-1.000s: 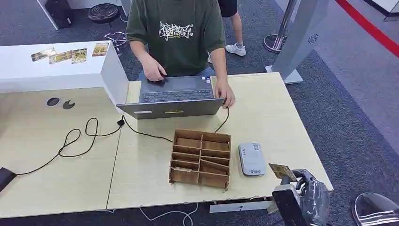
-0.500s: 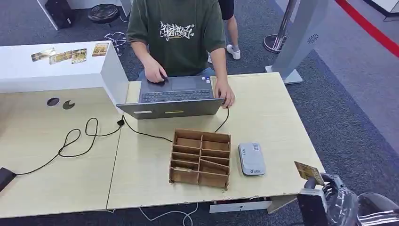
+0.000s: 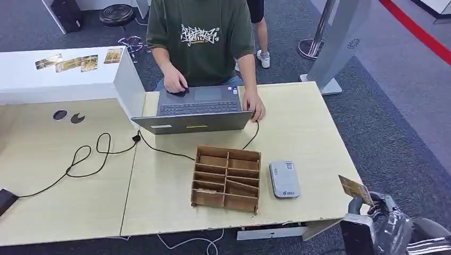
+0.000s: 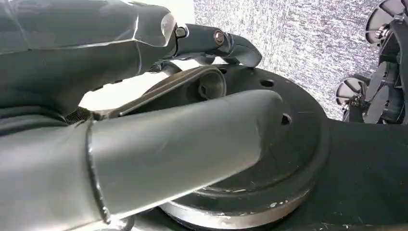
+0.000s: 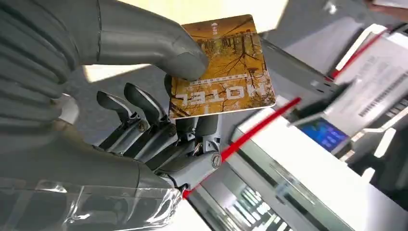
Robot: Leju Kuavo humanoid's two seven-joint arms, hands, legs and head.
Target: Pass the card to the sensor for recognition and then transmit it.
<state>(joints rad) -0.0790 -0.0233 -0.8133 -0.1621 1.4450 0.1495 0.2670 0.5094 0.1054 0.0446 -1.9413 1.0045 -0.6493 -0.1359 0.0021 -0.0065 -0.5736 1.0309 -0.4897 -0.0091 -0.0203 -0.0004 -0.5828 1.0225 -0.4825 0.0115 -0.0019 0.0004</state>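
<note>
A yellow-brown hotel card (image 3: 355,189) stands off the table's front right corner, pinched by my right hand (image 3: 380,212). In the right wrist view the thumb presses the card (image 5: 223,72) against the dark fingers (image 5: 144,120) beneath it, with the word HOTEL showing. The card sensor (image 3: 284,179), a flat white-grey box, lies on the table to the left of the card, beside the wooden organiser. My left hand (image 4: 183,139) hangs low, with nothing between its thumb and fingers.
A wooden organiser (image 3: 227,178) with several slots stands mid-table. Behind it a person (image 3: 199,37) works at a laptop (image 3: 197,109), hands on it. A black cable (image 3: 90,154) loops across the left table. Several cards (image 3: 74,62) lie on the white counter (image 3: 32,85).
My right hand has carried the card to the right, from over the table's front right corner to beyond its edge, farther from the sensor. The person and the table's things have stayed put.
</note>
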